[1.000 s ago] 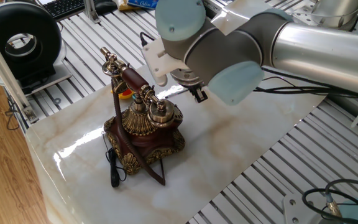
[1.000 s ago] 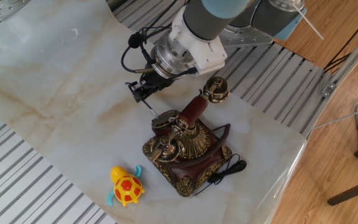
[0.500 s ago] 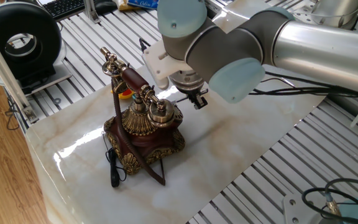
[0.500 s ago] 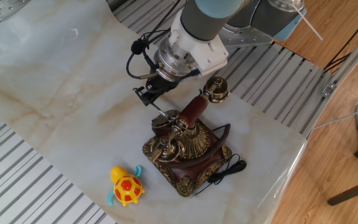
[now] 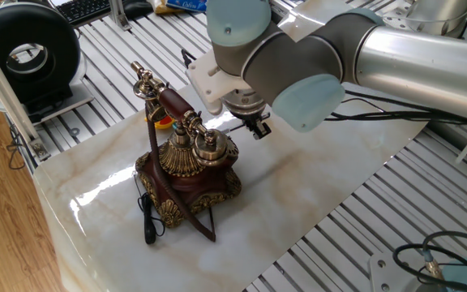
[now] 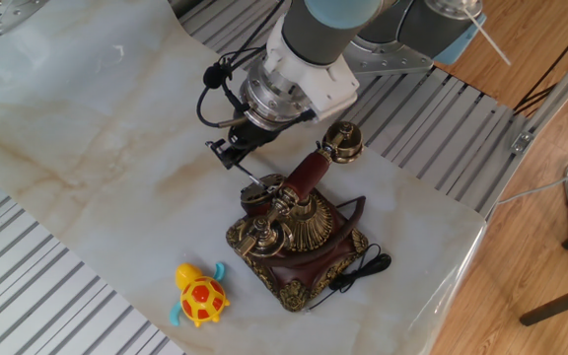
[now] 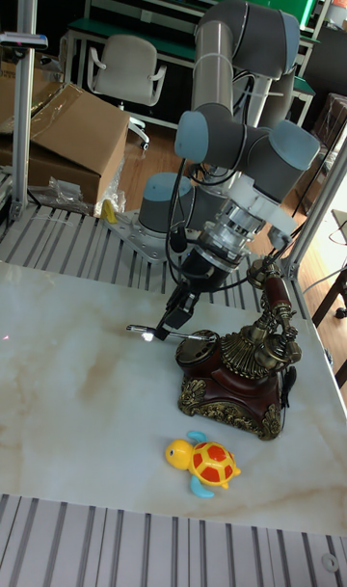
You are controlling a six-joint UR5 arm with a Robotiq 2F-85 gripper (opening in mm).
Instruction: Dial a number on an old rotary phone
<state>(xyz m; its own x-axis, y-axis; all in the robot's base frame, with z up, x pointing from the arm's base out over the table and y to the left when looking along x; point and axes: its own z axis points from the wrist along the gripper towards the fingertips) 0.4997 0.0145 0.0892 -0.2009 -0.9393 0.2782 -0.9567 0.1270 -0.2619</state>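
The old rotary phone (image 5: 189, 166) (image 6: 294, 232) (image 7: 236, 375) stands on the marble slab, dark red-brown with brass filigree. Its reddish handset (image 6: 309, 176) rests across the tall cradle, and the black cord (image 5: 147, 221) trails at its side. My gripper (image 5: 259, 127) (image 6: 227, 150) (image 7: 179, 314) hovers low beside the phone's dial side, shut on a slim black-and-silver pen (image 6: 249, 175) (image 7: 169, 333). The pen slants down toward the dial (image 7: 200, 349), and its far end lies at the dial's edge. Whether it touches I cannot tell.
A yellow-orange toy turtle (image 6: 200, 296) (image 7: 207, 462) lies on the slab near the phone's base. The marble slab (image 5: 298, 186) ends on ribbed metal table rails (image 5: 396, 203). A round black device (image 5: 27, 53) stands at the table's far corner.
The gripper with the pen has shifted a little closer to the phone's dial over the last second. The phone and the turtle have not moved.
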